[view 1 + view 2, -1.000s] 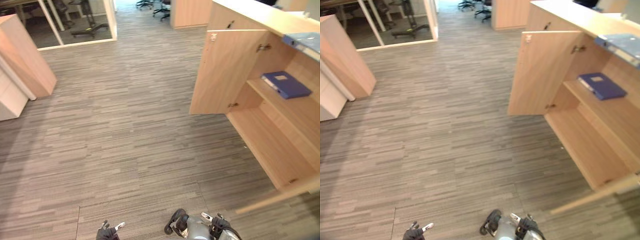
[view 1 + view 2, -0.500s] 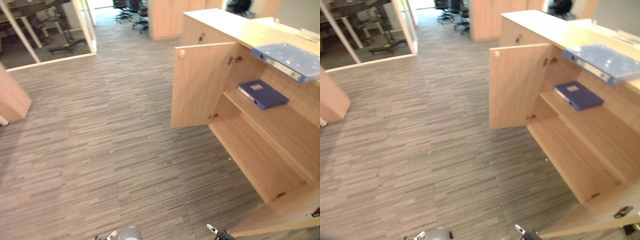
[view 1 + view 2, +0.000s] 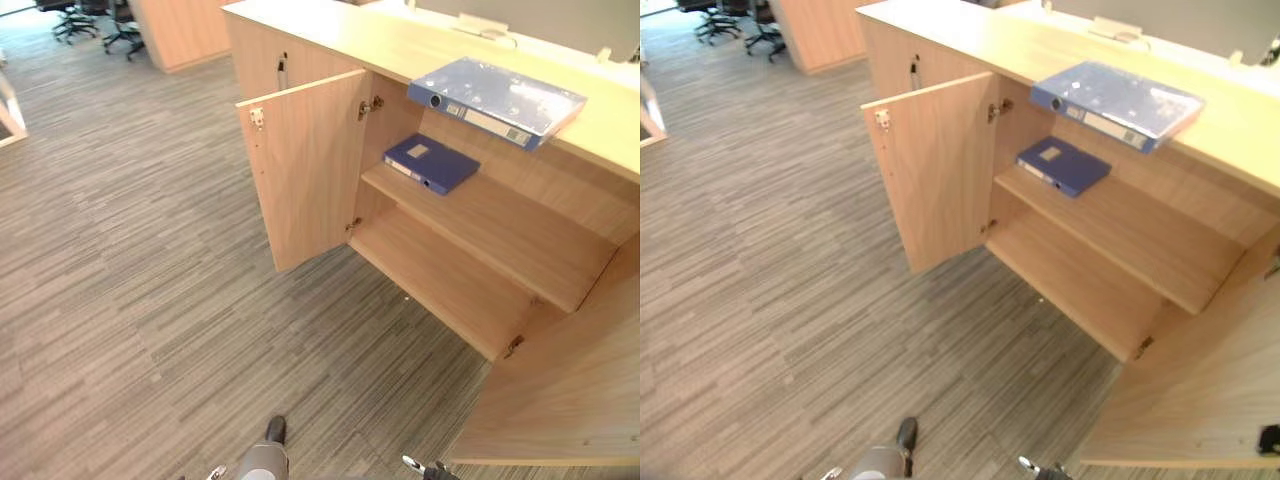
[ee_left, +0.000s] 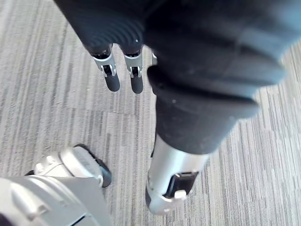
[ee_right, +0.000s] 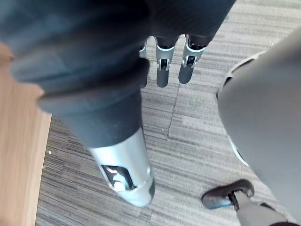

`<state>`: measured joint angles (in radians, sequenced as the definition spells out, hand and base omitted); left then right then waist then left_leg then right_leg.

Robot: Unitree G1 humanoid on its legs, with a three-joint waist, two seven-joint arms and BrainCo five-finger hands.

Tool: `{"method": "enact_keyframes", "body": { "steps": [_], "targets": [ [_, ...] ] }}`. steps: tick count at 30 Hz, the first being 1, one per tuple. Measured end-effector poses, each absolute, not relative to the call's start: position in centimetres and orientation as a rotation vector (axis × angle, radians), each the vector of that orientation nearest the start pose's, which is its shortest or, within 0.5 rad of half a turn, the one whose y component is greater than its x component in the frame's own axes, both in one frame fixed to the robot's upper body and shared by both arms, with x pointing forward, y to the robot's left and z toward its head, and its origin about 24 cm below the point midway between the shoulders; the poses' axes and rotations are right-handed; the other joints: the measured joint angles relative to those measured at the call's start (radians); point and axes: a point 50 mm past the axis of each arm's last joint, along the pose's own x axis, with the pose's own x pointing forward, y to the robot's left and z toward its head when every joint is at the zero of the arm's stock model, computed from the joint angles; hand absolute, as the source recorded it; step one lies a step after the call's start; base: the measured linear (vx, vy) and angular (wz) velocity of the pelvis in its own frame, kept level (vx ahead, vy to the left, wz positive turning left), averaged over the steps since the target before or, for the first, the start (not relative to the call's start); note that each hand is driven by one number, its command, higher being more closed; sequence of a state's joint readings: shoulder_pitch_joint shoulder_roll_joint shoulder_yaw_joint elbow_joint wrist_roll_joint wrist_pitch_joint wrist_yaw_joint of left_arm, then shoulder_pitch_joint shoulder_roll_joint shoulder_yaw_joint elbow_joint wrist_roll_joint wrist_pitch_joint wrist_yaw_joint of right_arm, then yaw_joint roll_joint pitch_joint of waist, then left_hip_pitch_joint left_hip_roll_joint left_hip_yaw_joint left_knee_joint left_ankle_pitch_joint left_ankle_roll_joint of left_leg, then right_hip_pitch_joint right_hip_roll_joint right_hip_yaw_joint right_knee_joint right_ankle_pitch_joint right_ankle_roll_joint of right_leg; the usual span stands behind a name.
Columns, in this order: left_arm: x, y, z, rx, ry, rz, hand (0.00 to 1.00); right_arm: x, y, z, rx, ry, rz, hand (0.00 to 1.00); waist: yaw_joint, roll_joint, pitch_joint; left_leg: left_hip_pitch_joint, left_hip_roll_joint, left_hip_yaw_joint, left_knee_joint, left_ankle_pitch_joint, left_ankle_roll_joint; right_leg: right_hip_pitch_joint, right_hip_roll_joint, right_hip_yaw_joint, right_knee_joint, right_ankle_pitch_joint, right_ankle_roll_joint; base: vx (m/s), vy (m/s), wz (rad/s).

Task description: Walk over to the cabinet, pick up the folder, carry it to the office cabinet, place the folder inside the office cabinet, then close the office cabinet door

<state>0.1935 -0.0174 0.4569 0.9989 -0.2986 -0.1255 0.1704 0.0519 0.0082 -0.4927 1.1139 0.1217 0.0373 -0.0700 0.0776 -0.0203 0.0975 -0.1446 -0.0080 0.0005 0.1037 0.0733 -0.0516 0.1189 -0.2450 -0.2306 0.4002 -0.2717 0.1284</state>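
Bright, even indoor light from overhead. Office cabinet top, ahead of right hand, pale, nearly washed out. White glare patches on glossy blue ring binder lying there. Cabinet interior shaded under top; shelf dimmer toward back. Carpet below left hand evenly lit; soft sheen on its silver thumb.

You've got a light-wood cabinet standing on grey striped carpet, both doors open. On its top a blue binder lies flat at the front edge. A small white item sits near the back, too small to ID. On the upper shelf a dark blue folder lies flat at the end by the left door's hinges. The lower shelf is just below. Office chairs stand far back on the carpet.
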Motion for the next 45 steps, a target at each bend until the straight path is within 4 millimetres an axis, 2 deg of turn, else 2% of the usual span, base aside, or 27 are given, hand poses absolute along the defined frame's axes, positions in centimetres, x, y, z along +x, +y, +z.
{"method": "enact_keyframes", "body": {
  "steps": [1,2,4,5,6,7,8,9,11,12,13,14,15,21,23,25,26,30,32,33,35,36,38,39,40,43,45],
  "targets": [
    [4.4,22.1,-16.2,-0.344,1.025,0.824,0.00,7.2,-20.0,-17.0,0.356,1.175,-0.584,0.00,-0.006,-0.007,0.003,0.055,-0.050,0.023,-0.034,-0.010,0.027,-0.043,-0.081,-0.023,0.134,0.013,-0.018,0.28,0.385,-0.41],
    [4.3,22.2,-16.2,-0.326,1.039,0.810,0.00,7.4,-20.7,-16.8,0.345,1.149,-0.610,0.00,-0.021,-0.010,0.007,0.105,-0.087,0.041,-0.050,-0.025,0.053,-0.076,-0.164,-0.072,0.270,0.054,-0.089,0.26,0.378,-0.27],
    [4.1,22.2,-16.3,-0.309,1.057,0.797,0.00,7.5,-21.8,-16.5,0.318,1.137,-0.623,0.00,-0.037,-0.007,0.004,0.161,-0.113,0.057,-0.054,-0.047,0.085,-0.088,-0.261,-0.173,0.401,0.108,-0.193,0.18,0.356,-0.24],
    [4.3,22.2,-16.3,-0.295,1.058,0.780,0.00,7.6,-22.2,-16.4,0.307,1.128,-0.626,0.00,-0.039,-0.006,0.003,0.197,-0.115,0.073,-0.065,-0.059,0.101,-0.105,-0.312,-0.255,0.465,0.109,-0.193,0.13,0.335,-0.32],
    [4.7,22.2,-16.2,-0.289,1.051,0.771,0.00,7.9,-22.3,-16.3,0.306,1.117,-0.624,0.00,-0.045,-0.005,0.004,0.205,-0.107,0.081,-0.068,-0.064,0.106,-0.127,-0.312,-0.285,0.466,0.099,-0.174,0.06,0.210,-0.33],
    [4.8,22.2,-16.2,-0.289,1.047,0.771,0.00,8.2,-22.2,-16.3,0.307,1.108,-0.620,0.00,-0.046,-0.003,0.007,0.210,-0.099,0.093,-0.070,-0.069,0.108,-0.150,-0.301,-0.292,0.460,0.084,-0.145,0.03,0.136,-0.55],
    [4.8,22.3,-16.2,-0.291,1.047,0.774,0.00,8.8,-22.0,-16.3,0.312,1.101,-0.606,0.00,-0.045,0.001,0.012,0.223,-0.075,0.122,-0.080,-0.087,0.110,-0.203,-0.252,-0.292,0.429,0.053,-0.094,0.02,0.082,-0.95],
    [4.6,22.3,-16.2,-0.304,1.053,0.786,0.00,9.4,-21.6,-16.2,0.321,1.093,-0.592,0.00,-0.044,0.002,0.018,0.237,-0.051,0.158,-0.082,-0.111,0.117,-0.247,-0.199,-0.304,0.384,0.037,-0.073,0.03,0.059,-1.06],
    [4.7,22.2,-16.2,-0.314,1.051,0.789,0.00,9.7,-21.2,-16.3,0.329,1.100,-0.579,0.00,-0.046,0.002,0.031,0.261,-0.028,0.191,-0.087,-0.128,0.111,-0.268,-0.124,-0.358,0.289,0.037,-0.071,0.02,-0.013,-0.81],
    [5.1,22.3,-16.2,-0.317,1.043,0.786,0.00,9.7,-21.1,-16.3,0.330,1.106,-0.577,0.00,-0.047,-0.004,0.039,0.276,-0.026,0.207,-0.097,-0.142,0.099,-0.275,-0.084,-0.423,0.203,0.038,-0.072,0.04,-0.079,-0.51],
    [5.3,22.5,-16.1,-0.319,1.034,0.790,0.00,9.0,-20.8,-16.6,0.338,1.138,-0.579,0.00,-0.051,-0.022,0.043,0.295,-0.045,0.208,-0.110,-0.145,0.095,-0.269,-0.067,-0.495,0.096,0.069,-0.165,0.06,-0.103,-0.22],
    [5.4,22.3,-16.1,-0.327,1.031,0.790,0.00,8.6,-20.9,-16.7,0.352,1.146,-0.597,0.00,-0.057,-0.024,0.044,0.304,-0.045,0.201,-0.120,-0.146,0.094,-0.260,-0.064,-0.506,0.092,0.073,-0.217,0.13,-0.102,-0.06],
    [5.4,21.8,-16.2,-0.346,1.034,0.795,0.00,8.7,-21.1,-16.6,0.351,1.144,-0.601,0.00,-0.066,-0.008,0.038,0.308,-0.036,0.180,-0.139,-0.156,0.090,-0.260,-0.037,-0.517,0.065,0.063,-0.199,0.16,-0.107,-0.10],
    [5.8,21.9,-16.1,-0.350,1.023,0.774,0.00,8.5,-20.1,-16.8,0.387,1.153,-0.607,0.00,-0.069,-0.005,0.034,0.315,0.063,0.162,-0.061,-0.207,0.038,-0.168,0.121,-0.538,-0.086,0.041,-0.185,0.17,-0.168,-0.05],
    [6.1,22.3,-16.0,-0.345,1.012,0.775,0.00,8.1,-19.8,-16.9,0.387,1.163,-0.608,0.00,-0.075,-0.007,0.023,0.188,0.109,0.174,0.250,-0.287,-0.047,-0.127,0.160,-0.536,-0.147,0.043,-0.185,0.21,-0.162,-0.02],
    [5.3,22.6,-16.0,-0.349,1.020,0.804,0.00,8.2,-19.8,-16.9,0.383,1.161,-0.606,0.00,-0.063,-0.006,0.024,0.043,0.184,0.179,0.680,-0.288,-0.114,-0.053,0.208,-0.497,-0.203,0.062,-0.201,0.29,-0.087,-0.74],
    [4.5,22.6,-16.1,-0.355,1.031,0.825,0.00,8.1,-19.6,-16.9,0.388,1.164,-0.607,0.00,-0.062,-0.007,0.020,0.004,0.208,0.179,0.829,-0.284,-0.123,-0.013,0.229,-0.452,-0.228,0.064,-0.204,0.29,-0.007,-0.93],
    [4.3,22.6,-16.2,-0.355,1.039,0.823,0.00,9.2,-19.5,-16.7,0.380,1.147,-0.579,0.00,-0.029,-0.003,0.018,-0.078,0.233,0.228,0.892,-0.332,-0.071,0.030,0.242,-0.283,-0.273,0.075,-0.204,0.32,0.090,-1.32],
    [4.4,22.6,-16.1,-0.352,1.034,0.821,0.00,10.2,-19.1,-16.6,0.372,1.137,-0.556,0.00,-0.028,-0.013,0.045,-0.092,0.207,0.211,0.771,-0.368,-0.036,0.058,0.222,-0.223,-0.268,0.082,-0.202,0.28,0.163,-1.02],
    [4.6,22.7,-16.1,-0.347,1.029,0.813,0.00,10.5,-19.1,-16.5,0.367,1.131,-0.551,0.00,-0.027,-0.014,0.050,-0.111,0.165,0.167,0.628,-0.374,-0.024,0.075,0.186,-0.190,-0.263,0.088,-0.192,0.26,0.196,-0.79],
    [4.8,22.6,-16.1,-0.339,1.024,0.804,0.00,10.7,-19.1,-16.5,0.359,1.126,-0.542,0.00,-0.026,-0.014,0.048,-0.115,0.118,0.092,0.381,-0.318,-0.023,0.080,0.137,-0.164,-0.256,0.092,-0.172,0.29,0.286,-0.74],
    [4.7,22.5,-16.1,-0.338,1.024,0.802,0.00,10.6,-19.1,-16.5,0.348,1.130,-0.532,0.00,-0.026,-0.008,0.045,-0.114,0.113,0.039,0.230,-0.207,-0.003,0.099,0.118,-0.148,-0.267,0.089,-0.126,0.37,0.404,-0.57],
    [4.7,22.3,-16.1,-0.356,1.023,0.811,0.00,9.9,-19.1,-16.6,0.328,1.147,-0.526,0.00,-0.029,0.002,0.034,-0.111,0.119,0.010,0.139,0.021,-0.016,0.139,0.101,-0.143,-0.276,0.058,-0.030,0.40,0.415,-0.16],
    [5.2,23.6,-15.7,-0.329,0.993,0.823,0.00,9.5,-18.5,-16.8,0.332,1.164,-0.512,0.00,-0.031,-0.041,0.035,-0.101,0.071,0.016,0.127,0.018,-0.005,0.136,0.055,-0.152,-0.279,0.068,-0.020,0.33,0.338,0.10],
    [5.6,23.9,-15.6,-0.321,0.974,0.824,0.00,9.6,-18.2,-16.8,0.328,1.164,-0.503,0.00,-0.028,-0.055,0.034,-0.090,0.050,0.025,0.101,0.019,0.000,0.130,0.036,-0.154,-0.285,0.096,-0.034,0.21,0.228,0.10],
    [5.7,23.1,-15.7,-0.347,0.975,0.822,0.00,9.9,-17.5,-16.8,0.344,1.153,-0.489,0.00,-0.020,-0.051,0.019,-0.005,0.010,0.074,-0.035,0.040,0.033,0.120,-0.016,-0.151,-0.290,0.194,0.002,0.22,0.236,-0.34],
    [5.7,23.1,-15.8,-0.344,0.979,0.820,0.00,9.5,-17.5,-16.8,0.345,1.161,-0.489,0.00,-0.022,-0.047,0.004,0.025,-0.015,0.089,-0.088,0.047,0.039,0.114,-0.043,-0.151,-0.290,0.212,0.013,0.16,0.168,-0.20]
  ]
}}
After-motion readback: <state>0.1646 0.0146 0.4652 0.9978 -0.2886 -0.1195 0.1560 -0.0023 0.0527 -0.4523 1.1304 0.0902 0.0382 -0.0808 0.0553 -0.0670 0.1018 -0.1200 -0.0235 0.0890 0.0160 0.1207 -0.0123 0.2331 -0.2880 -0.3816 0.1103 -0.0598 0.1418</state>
